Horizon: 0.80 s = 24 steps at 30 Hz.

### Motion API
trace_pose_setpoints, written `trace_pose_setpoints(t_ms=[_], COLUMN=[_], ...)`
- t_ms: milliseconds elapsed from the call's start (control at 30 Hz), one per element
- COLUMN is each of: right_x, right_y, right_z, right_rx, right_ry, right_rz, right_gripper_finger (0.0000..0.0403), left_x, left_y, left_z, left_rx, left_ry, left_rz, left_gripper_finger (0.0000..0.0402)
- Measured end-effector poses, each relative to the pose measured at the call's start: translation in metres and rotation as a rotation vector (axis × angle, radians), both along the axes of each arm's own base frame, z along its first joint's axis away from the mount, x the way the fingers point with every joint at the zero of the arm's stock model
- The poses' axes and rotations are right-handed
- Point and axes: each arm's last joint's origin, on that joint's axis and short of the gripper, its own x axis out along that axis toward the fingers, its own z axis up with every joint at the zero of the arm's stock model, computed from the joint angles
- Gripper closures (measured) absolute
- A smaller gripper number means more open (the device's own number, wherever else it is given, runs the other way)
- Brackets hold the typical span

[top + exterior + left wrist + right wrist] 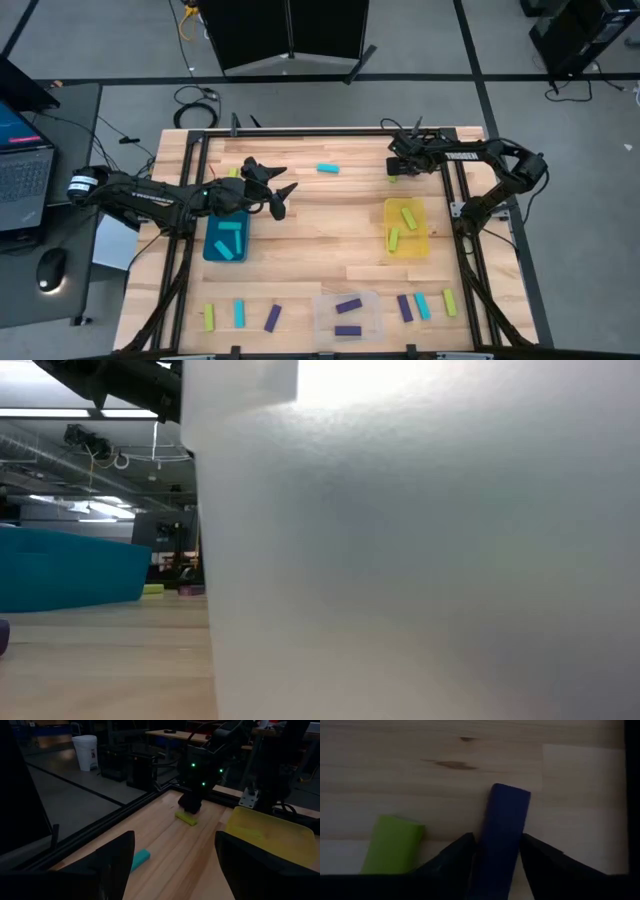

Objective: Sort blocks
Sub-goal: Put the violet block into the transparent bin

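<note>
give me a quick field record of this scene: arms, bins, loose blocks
left gripper: open, empty, above the table by the teal bin
right gripper: down at the far right of the table, fingers around a purple block, with a yellow-green block beside it
teal bin contents: cyan blocks
yellow bin: yellow-green blocks
clear bin: two purple blocks
loose cyan block: far middle of the table
near edge: mixed loose blocks left and right of the clear bin
low view: mostly blocked by the clear bin's wall
</note>
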Motion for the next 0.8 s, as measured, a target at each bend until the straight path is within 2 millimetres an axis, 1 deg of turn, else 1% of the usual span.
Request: trace_pose_setpoints(t_ms=[167, 400, 533, 633, 700, 800], right_x=[0.002, 0.001, 0.000, 0.001, 0.000, 0.002], right_y=[0.001, 0.003, 0.010, 0.014, 0.020, 0.032], right_z=[0.000, 0.002, 0.016, 0.034, 0.045, 0.066], right_rx=[0.001, -0.008, -0.026, -0.094, -0.138, -0.215], right_ry=[-0.003, 0.002, -0.030, -0.089, -0.111, -0.190], right_rz=[0.005, 0.034, 0.067, 0.096, 0.118, 0.164], right_gripper_finger=[0.0282, 0.0286, 0.0286, 0.0286, 0.0286, 0.0286], left_x=[0.000, 0.000, 0.000, 0.000, 0.000, 0.000], left_y=[0.000, 0.000, 0.000, 0.000, 0.000, 0.000], left_z=[0.000, 0.000, 0.000, 0.000, 0.000, 0.000], left_rx=[0.000, 0.000, -0.001, -0.006, -0.012, -0.027], left_ry=[0.004, 0.003, 0.003, -0.001, -0.005, -0.014], left_rz=[0.000, 0.000, 0.000, 0.001, 0.002, 0.005], left_gripper_finger=[0.0120, 0.0120, 0.0120, 0.0120, 0.0120, 0.0120])
